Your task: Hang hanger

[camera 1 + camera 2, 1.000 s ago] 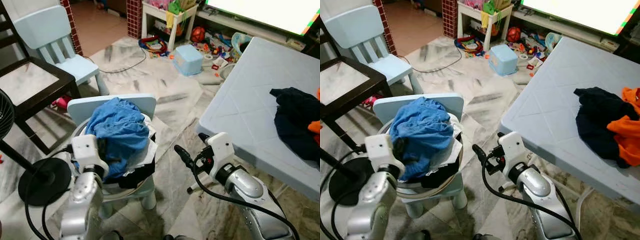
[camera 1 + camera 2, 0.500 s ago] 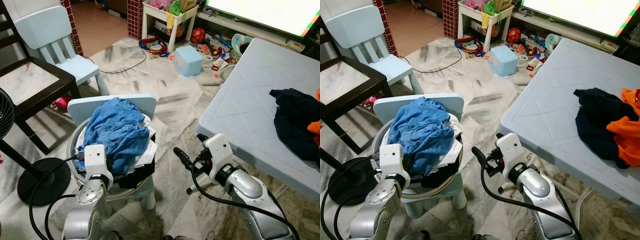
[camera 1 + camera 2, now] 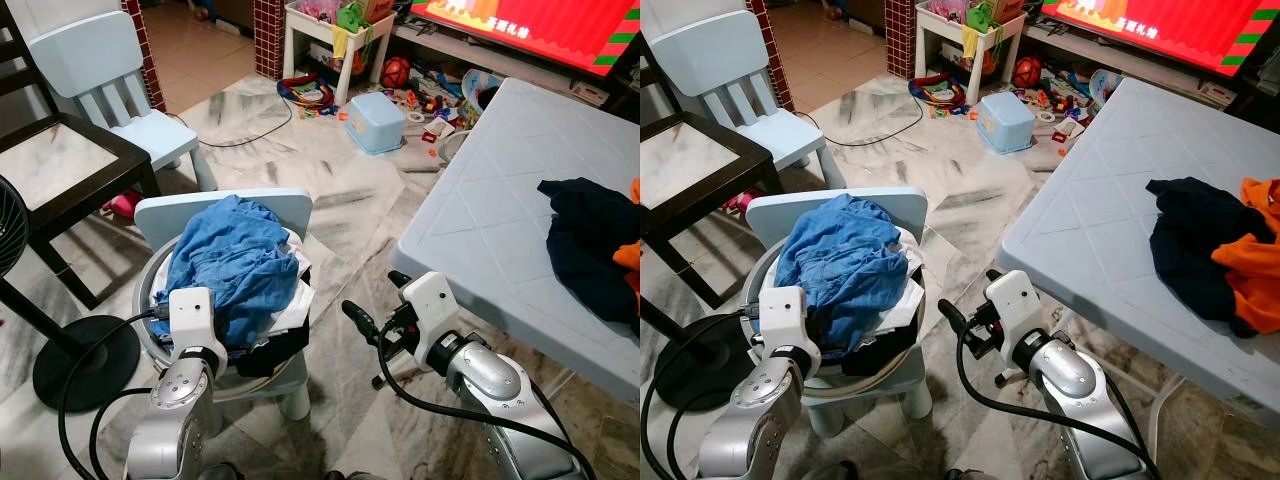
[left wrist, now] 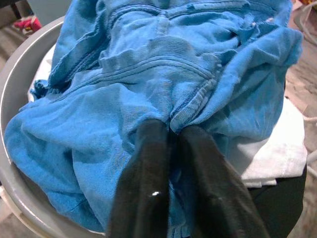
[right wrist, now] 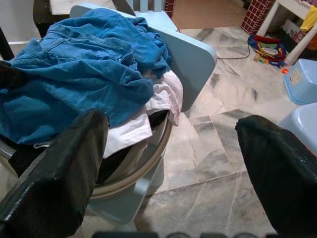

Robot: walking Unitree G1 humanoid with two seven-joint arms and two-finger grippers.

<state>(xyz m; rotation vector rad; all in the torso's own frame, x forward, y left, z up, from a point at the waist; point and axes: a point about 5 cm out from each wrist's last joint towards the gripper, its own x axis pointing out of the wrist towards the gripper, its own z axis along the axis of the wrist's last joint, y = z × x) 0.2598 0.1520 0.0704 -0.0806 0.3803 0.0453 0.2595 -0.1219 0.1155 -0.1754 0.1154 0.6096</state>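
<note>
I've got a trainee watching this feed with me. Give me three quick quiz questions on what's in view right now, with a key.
1. True or false: the left gripper has its fingers closed on the blue garment.
2. What holds the pile of laundry?
A. a grey basin on a small light-blue chair
B. the table
C. the floor
3. Fill in: the right gripper is ____, hovering beside the basin.

Key
1. True
2. A
3. open
</note>
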